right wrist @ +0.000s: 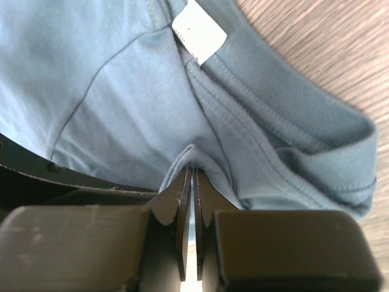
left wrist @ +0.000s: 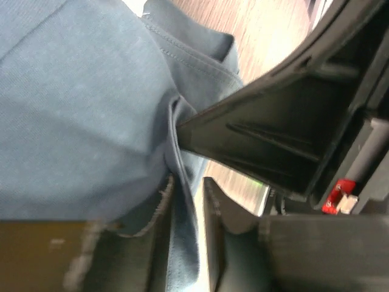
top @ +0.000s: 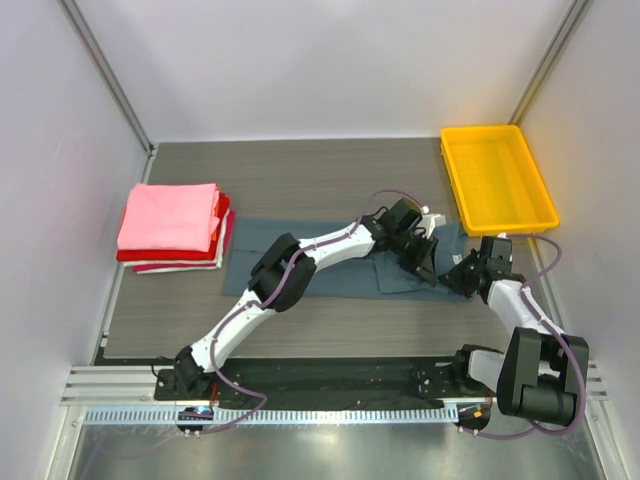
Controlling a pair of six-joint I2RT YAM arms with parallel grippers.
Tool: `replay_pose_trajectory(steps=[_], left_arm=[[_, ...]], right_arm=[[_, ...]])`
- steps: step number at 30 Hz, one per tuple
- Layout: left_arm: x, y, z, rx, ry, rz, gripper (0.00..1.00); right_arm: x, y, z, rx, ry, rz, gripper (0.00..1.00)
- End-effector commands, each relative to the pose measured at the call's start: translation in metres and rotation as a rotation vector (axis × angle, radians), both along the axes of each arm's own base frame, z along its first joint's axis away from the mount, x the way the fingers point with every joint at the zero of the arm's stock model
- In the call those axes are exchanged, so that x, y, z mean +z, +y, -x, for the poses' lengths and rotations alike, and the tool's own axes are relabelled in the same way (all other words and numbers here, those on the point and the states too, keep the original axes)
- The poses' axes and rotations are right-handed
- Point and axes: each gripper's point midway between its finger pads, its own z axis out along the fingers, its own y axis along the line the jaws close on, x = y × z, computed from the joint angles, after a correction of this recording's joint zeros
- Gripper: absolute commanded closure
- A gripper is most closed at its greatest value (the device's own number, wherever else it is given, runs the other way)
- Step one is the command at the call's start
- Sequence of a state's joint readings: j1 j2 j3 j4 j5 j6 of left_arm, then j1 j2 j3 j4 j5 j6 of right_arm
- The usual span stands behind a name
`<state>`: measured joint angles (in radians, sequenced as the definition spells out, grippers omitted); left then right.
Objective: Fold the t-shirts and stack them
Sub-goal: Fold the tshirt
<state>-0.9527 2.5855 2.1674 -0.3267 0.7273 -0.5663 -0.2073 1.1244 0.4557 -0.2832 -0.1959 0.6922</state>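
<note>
Top external view: blue-grey tee (top: 345, 278) flat on the table (top: 330, 180), both grippers at its right end.
The right gripper (right wrist: 189, 182) pinches a fold near the collar; the left gripper (left wrist: 193, 153) stands parted, a hem loose in the gap. Folded stack (top: 170, 215), pink on top, lies far left; yellow tray (top: 497, 180) back right.

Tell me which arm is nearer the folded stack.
Left. The left arm reaches across the blue-grey shirt, its elbow just right of the stack; the right arm is far off on the right side, by the tray.
</note>
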Motion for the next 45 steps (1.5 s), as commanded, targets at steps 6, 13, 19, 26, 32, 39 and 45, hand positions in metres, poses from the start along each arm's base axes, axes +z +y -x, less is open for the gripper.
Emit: replay_pose_trajectory(steps=[6, 13, 19, 26, 32, 39, 45], left_arm=[[0.046, 0.029, -0.023, 0.069, -0.110, 0.018, 0.61], [0.071, 0.060, -0.030, 0.124, -0.230, -0.005, 0.42], [0.090, 0.062, -0.031, 0.148, -0.257, 0.038, 0.42], [0.106, 0.099, -0.029, 0.246, -0.391, 0.035, 0.45], [0.095, 0.135, -0.021, 0.316, -0.519, 0.066, 0.41], [0.086, 0.139, -0.015, 0.260, -0.537, 0.055, 0.40], [0.076, 0.144, -0.023, 0.210, -0.642, 0.011, 0.44]], right_arm=[[-0.001, -0.009, -0.016, -0.021, -0.055, 0.033, 0.89], [0.000, -0.007, -0.015, -0.005, -0.064, 0.028, 0.89], [0.009, -0.004, -0.017, 0.013, -0.088, 0.019, 0.89], [0.037, 0.000, -0.015, 0.049, -0.131, 0.029, 0.86], [0.038, 0.015, -0.001, 0.086, -0.123, -0.039, 0.84], [0.022, 0.015, 0.002, 0.088, -0.080, -0.037, 0.84], [0.029, 0.018, 0.004, 0.097, -0.104, -0.051, 0.85]])
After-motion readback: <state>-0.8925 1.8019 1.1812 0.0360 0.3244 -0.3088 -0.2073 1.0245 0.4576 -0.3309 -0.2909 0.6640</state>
